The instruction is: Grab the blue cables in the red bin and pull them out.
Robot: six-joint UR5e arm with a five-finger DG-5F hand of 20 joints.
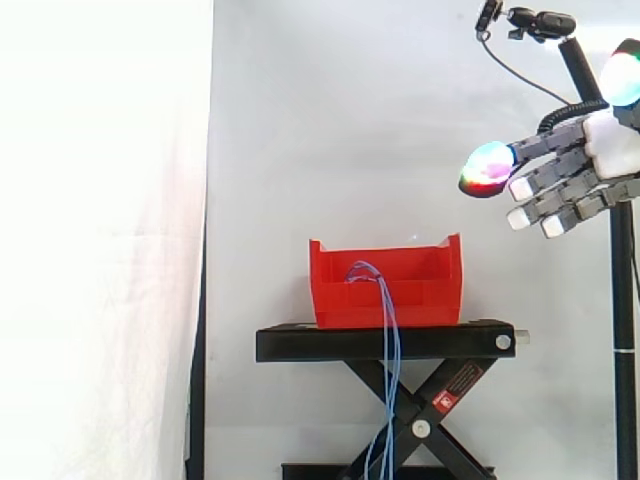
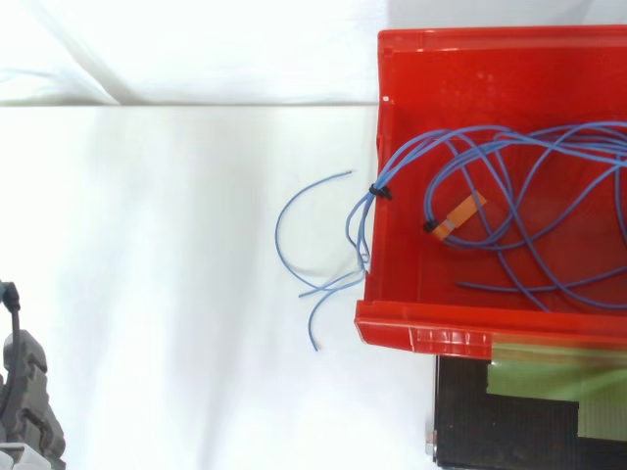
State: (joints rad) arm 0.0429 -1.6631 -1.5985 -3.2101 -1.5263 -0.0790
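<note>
Side view crops the empty, straight-fingered robot hand [image 1: 570, 170] at its palm; blue cables [image 1: 390, 310] overhang the red bin [image 1: 430, 295].

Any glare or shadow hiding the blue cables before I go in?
Side view: the curtain at left washes out to white, yet the blue cables stand out against the red bin; a lit pad on the hand flares slightly. Top view: bright white background, no glare on the cables, bin interior evenly lit.
</note>
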